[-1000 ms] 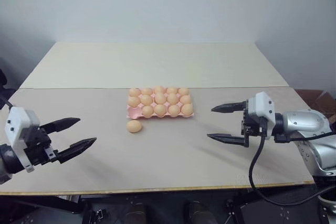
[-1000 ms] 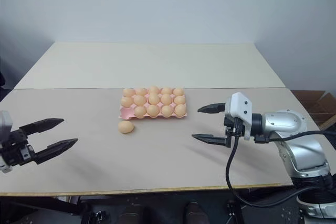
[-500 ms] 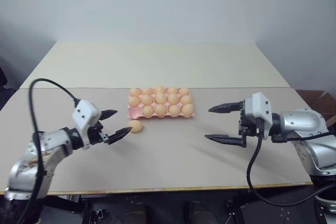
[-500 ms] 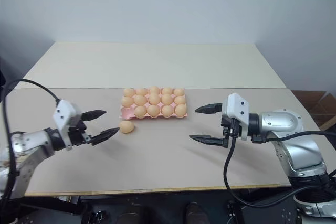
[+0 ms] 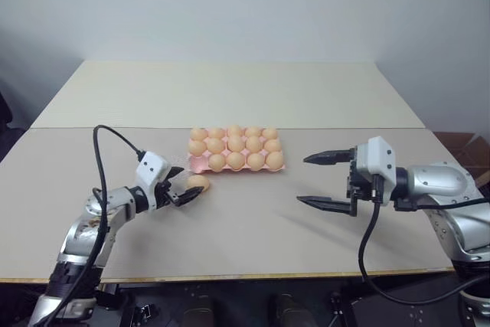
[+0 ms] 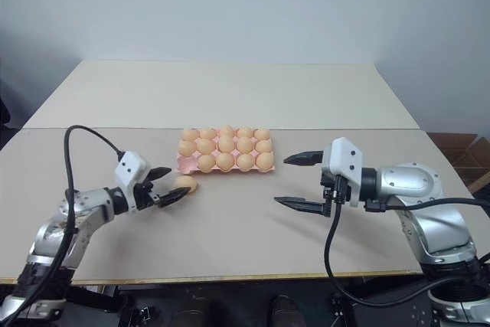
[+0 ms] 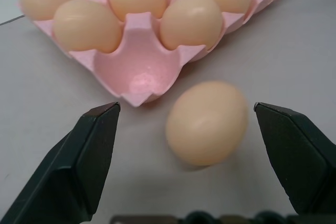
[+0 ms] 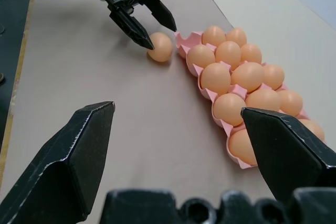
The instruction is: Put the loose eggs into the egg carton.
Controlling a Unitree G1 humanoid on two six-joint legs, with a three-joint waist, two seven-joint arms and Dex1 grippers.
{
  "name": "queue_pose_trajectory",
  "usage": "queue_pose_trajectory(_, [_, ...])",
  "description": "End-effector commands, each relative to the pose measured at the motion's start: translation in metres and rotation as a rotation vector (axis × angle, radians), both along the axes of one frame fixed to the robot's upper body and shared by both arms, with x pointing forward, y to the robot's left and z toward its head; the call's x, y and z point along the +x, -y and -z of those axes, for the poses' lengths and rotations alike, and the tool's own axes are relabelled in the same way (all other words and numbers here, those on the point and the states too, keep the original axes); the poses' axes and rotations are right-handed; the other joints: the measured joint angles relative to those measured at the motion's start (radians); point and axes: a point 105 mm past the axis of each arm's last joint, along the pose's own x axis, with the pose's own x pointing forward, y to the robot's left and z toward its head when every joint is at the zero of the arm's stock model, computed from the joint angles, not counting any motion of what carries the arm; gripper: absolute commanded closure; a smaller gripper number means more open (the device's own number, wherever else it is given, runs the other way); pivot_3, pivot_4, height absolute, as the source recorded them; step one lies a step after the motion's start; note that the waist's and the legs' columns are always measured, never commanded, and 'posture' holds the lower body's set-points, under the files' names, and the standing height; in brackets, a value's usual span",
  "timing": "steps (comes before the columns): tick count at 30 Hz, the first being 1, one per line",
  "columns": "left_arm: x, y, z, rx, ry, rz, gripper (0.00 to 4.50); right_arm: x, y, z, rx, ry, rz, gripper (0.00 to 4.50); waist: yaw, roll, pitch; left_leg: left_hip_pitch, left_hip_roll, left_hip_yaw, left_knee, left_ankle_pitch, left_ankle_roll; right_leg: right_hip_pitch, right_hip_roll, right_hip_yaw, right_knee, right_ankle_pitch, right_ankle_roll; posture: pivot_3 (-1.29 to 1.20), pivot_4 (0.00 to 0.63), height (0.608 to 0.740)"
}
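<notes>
One loose egg (image 5: 198,182), light orange-tan, lies on the table just in front of the near left corner of the pink egg carton (image 5: 192,163). That corner cup (image 7: 137,72) is empty; all the other cups hold eggs. My left gripper (image 6: 178,182) is open and low over the table. Its two black fingertips (image 7: 100,124) flank the egg (image 7: 207,123) without clamping it. My right gripper (image 5: 302,180) hovers open to the right of the carton, pointing toward it, with nothing in it. The right wrist view shows the egg (image 8: 160,46) at the tips of the left gripper.
The carton sits mid-table on the beige near tabletop (image 5: 245,227). A second, lighter tabletop (image 5: 230,89) adjoins it behind, running back to a white wall. A black cable (image 5: 107,132) arches over my left arm.
My left gripper has travelled forward, down and to the right from the near left of the table to the loose egg, staying open. The right gripper has held still.
</notes>
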Motion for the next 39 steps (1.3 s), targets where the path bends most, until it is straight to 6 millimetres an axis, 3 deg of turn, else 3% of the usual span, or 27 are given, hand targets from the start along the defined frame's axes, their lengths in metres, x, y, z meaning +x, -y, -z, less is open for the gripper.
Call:
queue_pose_trajectory(1, [0.002,0.007,-0.002,-0.003,0.007,0.034,0.04,-0.004,0.0,-0.012,0.011,0.055,-0.007,0.0,-0.001,0.0,0.0,0.0,0.0,0.0,0.0,0.0,0.0,0.0,0.0,0.0,0.0,0.0,0.0,0.0,0.15,0.74])
queue_pose_trajectory(4, [0.003,0.009,0.001,0.005,-0.017,0.025,0.22,-0.005,0.0,-0.012,0.011,0.054,-0.003,0.0,-0.001,0.0,0.0,0.0,0.0,0.0,0.0,0.0,0.0,0.0,0.0,0.0,0.0,0.0,0.0,0.0,0.15,0.74])
queue_pose_trajectory(12, [-0.004,0.004,0.002,-0.004,-0.034,0.026,2.43,-0.007,0.0,-0.011,0.01,0.049,0.0,0.0,-0.002,0.0,0.0,0.0,0.0,0.0,0.0,0.0,0.0,0.0,0.0,0.0,0.0,0.0,0.0,0.0,0.15,0.74])
queue_pose_trajectory(14, [-0.011,0.0,-0.004,-0.018,-0.037,0.045,2.71,-0.008,0.0,-0.011,0.01,0.049,0.001,0.0,-0.003,0.0,0.0,0.0,0.0,0.0,0.0,0.0,0.0,0.0,0.0,0.0,0.0,0.0,0.0,0.0,0.15,0.74])
queue_pose_trajectory(20, [-0.028,-0.014,-0.043,-0.087,0.034,0.135,2.71,-0.009,0.001,-0.009,0.011,0.046,0.006,0.0,-0.002,0.0,0.0,0.0,0.001,-0.001,0.0,0.0,0.0,-0.001,0.0,0.0,0.0,-0.001,-0.002,0.0,0.15,0.74])
queue_pose_trajectory(26, [0.001,-0.003,-0.077,-0.177,0.126,0.082,2.71,-0.007,-0.001,-0.01,0.02,0.051,0.006,0.0,0.011,0.0,0.0,0.0,-0.001,-0.001,0.001,0.0,0.0,0.001,-0.001,-0.002,0.0,-0.001,0.0,0.0,0.15,0.74])
queue_pose_trajectory(33, [0.044,0.014,-0.066,-0.116,0.119,-0.012,2.71,-0.009,-0.002,-0.01,0.025,0.057,0.014,0.0,0.003,0.0,0.0,0.0,-0.001,-0.001,0.0,0.0,0.0,0.001,0.0,-0.001,0.0,0.0,0.001,0.0,0.15,0.74])
queue_pose_trajectory(39, [0.057,0.017,-0.059,-0.089,0.089,-0.034,2.71,-0.012,0.0,-0.01,0.027,0.058,0.03,0.0,-0.004,-0.001,0.0,0.0,-0.001,-0.001,0.0,0.0,0.0,0.001,0.0,0.0,0.0,0.0,0.001,0.0,0.15,0.74])
